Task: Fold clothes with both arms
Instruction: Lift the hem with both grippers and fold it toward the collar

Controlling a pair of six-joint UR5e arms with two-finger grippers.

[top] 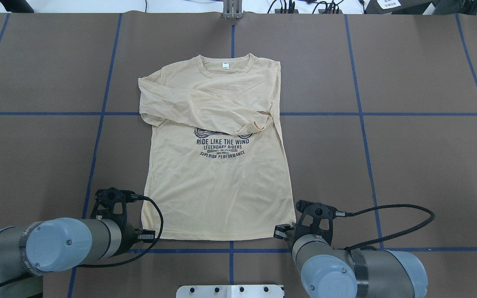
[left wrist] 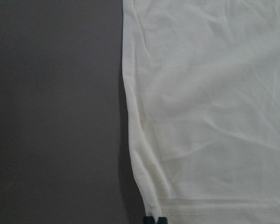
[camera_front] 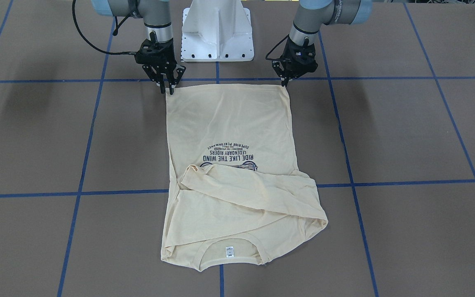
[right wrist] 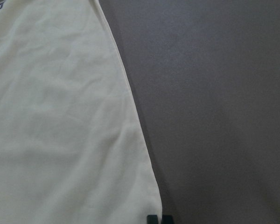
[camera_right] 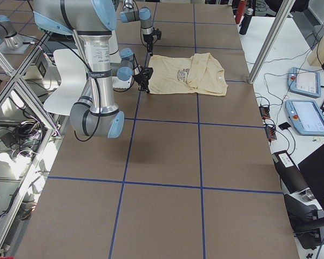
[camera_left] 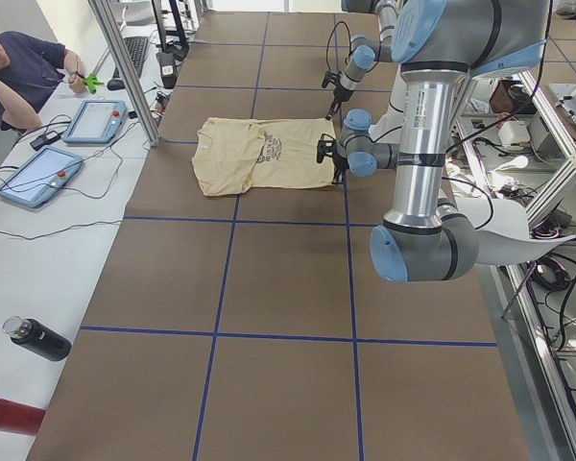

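At the hem corners on the robot's side: left gripper, fingertips closed on fabric, and right gripper, still closing. T-shirt [camera_front: 229, 119] lies flat mid-table [camera_front: 406, 132], sleeves crossed over the chest, collar far. Wide bare surface lies left and right of it.

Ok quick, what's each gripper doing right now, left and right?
Left gripper: closed, pinching the T-shirt at a hem corner.
Right gripper: still closing on the other hem corner.
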